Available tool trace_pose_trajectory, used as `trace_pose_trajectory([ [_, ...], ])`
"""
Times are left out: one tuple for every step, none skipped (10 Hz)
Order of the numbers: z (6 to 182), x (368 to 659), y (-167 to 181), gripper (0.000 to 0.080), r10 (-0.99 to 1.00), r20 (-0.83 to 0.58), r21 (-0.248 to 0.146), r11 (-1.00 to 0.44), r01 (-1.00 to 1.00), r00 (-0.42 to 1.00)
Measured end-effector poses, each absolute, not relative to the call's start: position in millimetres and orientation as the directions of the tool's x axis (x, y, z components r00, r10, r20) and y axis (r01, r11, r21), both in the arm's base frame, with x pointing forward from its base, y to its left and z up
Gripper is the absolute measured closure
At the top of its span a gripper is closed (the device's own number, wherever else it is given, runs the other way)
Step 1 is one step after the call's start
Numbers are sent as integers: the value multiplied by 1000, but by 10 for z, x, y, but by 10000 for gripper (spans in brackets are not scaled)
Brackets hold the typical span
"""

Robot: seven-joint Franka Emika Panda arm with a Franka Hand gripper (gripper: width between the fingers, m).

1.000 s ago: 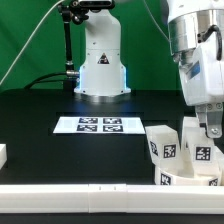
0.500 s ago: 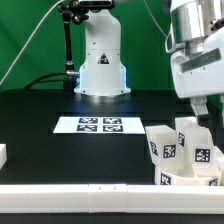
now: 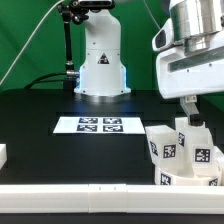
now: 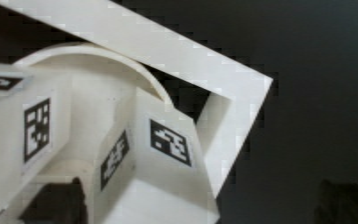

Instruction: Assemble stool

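The stool parts are crowded at the exterior view's lower right. The round white seat (image 3: pixel 186 179) lies low at the front. Three chunky white legs with tags stand upright on or behind it. My gripper (image 3: pixel 189 108) hangs just above the legs, open and empty, touching nothing. In the wrist view the gripper (image 4: pixel 197 205) looks down on the seat's curved rim (image 4: pixel 108 58) and on a tagged leg (image 4: pixel 158 145) below the jaws. The dark fingertips (image 4: pixel 51 200) stand wide apart.
The marker board (image 3: pixel 98 124) lies flat mid-table in front of the robot base (image 3: pixel 100 65). A long white border rail (image 3: pixel 90 190) runs along the front edge; its corner shows in the wrist view (image 4: pixel 220 75). A small white block (image 3: pixel 3 155) sits at the left edge.
The gripper has risen off the right-hand leg and shifted slightly toward the exterior view's right. The seat and left leg have stayed in place; the back leg has shifted slightly left.
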State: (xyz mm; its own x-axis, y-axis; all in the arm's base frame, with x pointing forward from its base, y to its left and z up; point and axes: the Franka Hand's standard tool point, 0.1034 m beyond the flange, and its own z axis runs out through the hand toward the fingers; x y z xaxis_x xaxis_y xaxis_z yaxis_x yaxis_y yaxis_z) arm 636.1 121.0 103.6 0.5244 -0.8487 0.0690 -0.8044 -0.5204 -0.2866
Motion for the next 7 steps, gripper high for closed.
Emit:
trace_pose_trajectory([
  [1058,6381,1230,150,-783,108,-264,-617,-742,613],
  [1075,6397,1237,150,-707,144,-245,-703,-667,692],
  [1075,6399,1234,150,-634,170,-226,-770,-597,754],
  [1073,6400,1227,150,-600,181,-218,-797,-563,780],
  [1072,6401,1222,150,-549,195,-205,-833,-513,813],
  [1072,6403,1214,150,-488,210,-190,-870,-455,847],
  [1070,6409,1188,150,-391,232,-163,-918,-361,891],
])
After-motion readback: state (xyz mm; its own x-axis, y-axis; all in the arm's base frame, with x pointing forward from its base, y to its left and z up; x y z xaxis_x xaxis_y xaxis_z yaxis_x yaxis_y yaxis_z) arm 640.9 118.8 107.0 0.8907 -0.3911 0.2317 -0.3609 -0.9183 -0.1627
